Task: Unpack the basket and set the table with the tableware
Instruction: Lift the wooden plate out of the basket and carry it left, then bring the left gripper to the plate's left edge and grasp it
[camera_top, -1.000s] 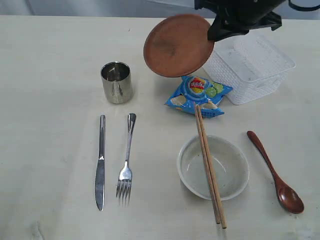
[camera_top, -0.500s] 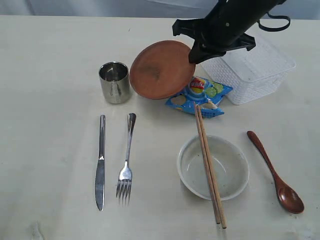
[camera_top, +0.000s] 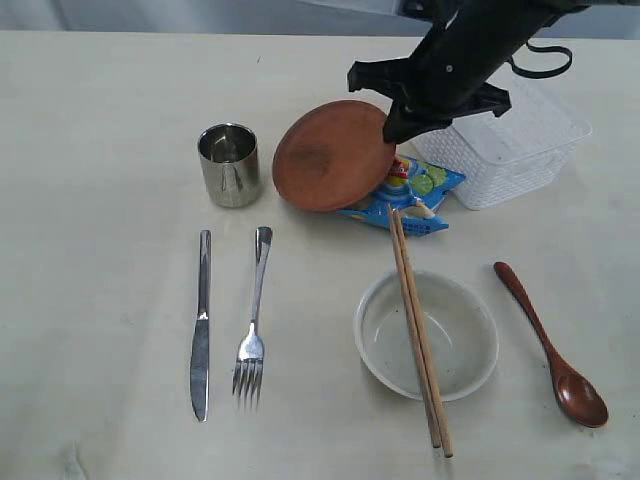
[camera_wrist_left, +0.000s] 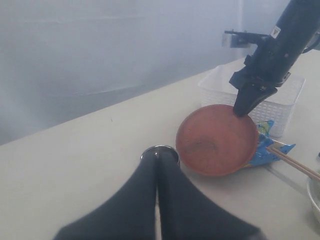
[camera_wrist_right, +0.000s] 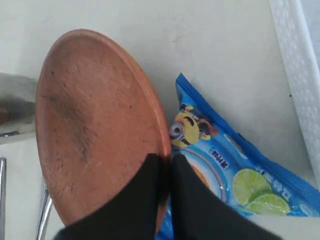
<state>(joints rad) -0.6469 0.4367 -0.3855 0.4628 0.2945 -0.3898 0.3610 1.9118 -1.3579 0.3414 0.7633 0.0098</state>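
Observation:
My right gripper (camera_top: 392, 128) is shut on the rim of the reddish-brown plate (camera_top: 330, 155), which tilts with its low edge near the table (camera_top: 100, 120) beside the steel cup (camera_top: 231, 164) and over the blue snack bag (camera_top: 420, 190). The right wrist view shows the plate (camera_wrist_right: 95, 125) pinched between the fingers. The white basket (camera_top: 510, 130) stands behind the arm. Knife (camera_top: 201, 325), fork (camera_top: 254, 315), white bowl (camera_top: 427, 335) with chopsticks (camera_top: 418, 335) across it, and the dark red spoon (camera_top: 550, 345) lie in front. My left gripper (camera_wrist_left: 157, 162) is shut on nothing, with the cup (camera_wrist_left: 160, 152) well beyond its tips.
The snack bag (camera_wrist_right: 225, 165) lies between the plate and the basket wall (camera_wrist_right: 295, 60). The cup stands close to the plate's left edge. The table stretches wide to the left of the knife.
The right arm has lowered the plate from above the basket down and left, then slightly right, until it hangs tilted just over the table beside the cup.

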